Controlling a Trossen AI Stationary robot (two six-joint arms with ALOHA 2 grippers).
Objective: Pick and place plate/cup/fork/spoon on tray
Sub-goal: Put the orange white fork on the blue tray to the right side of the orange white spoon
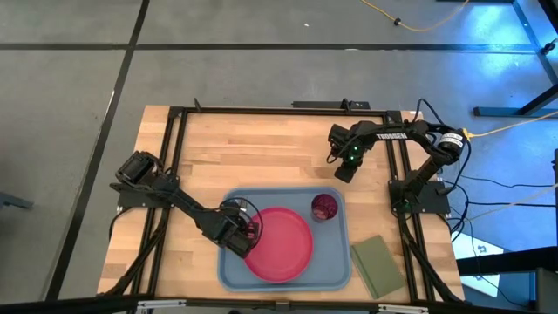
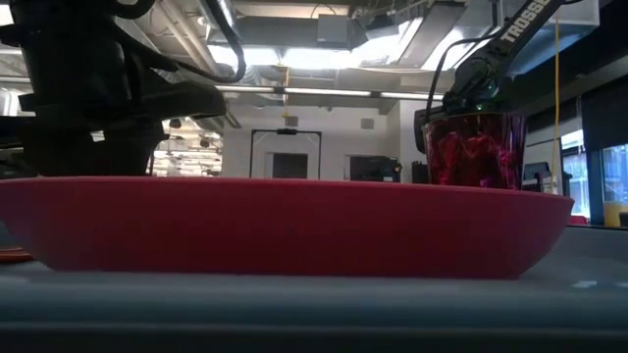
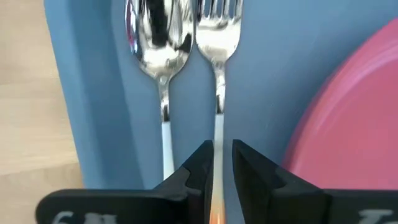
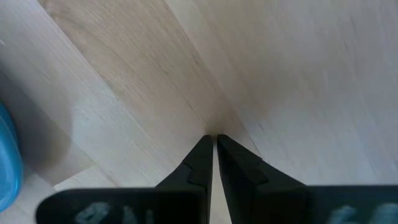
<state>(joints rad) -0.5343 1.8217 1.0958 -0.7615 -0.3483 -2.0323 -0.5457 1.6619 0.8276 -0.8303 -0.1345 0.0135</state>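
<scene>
The light blue tray [image 1: 336, 272] lies at the table's near middle. The pink-red plate [image 1: 283, 246] rests flat in it, and the dark red cup [image 1: 324, 207] stands upright at its far right corner. The spoon [image 3: 157, 43] and the fork [image 3: 217, 34] lie side by side on the tray floor [image 3: 267, 74], left of the plate [image 3: 354, 118]. My left gripper [image 3: 222, 152] is over the tray's left part, part open above the fork's handle. My right gripper [image 4: 214, 143] is shut and empty over bare wood at the far right. My left gripper has the fork's thin handle [image 3: 219, 134] below its two parted fingers, back from the tined head. The fingers come from above and point down at the handle. The fork's head rests on the tray floor beside the spoon's bowl.
An olive-green pad [image 1: 377, 266] lies on the table right of the tray. A black frame [image 1: 261, 112] runs along the table's far and side edges. Bare wood lies between the tray and the far edge.
</scene>
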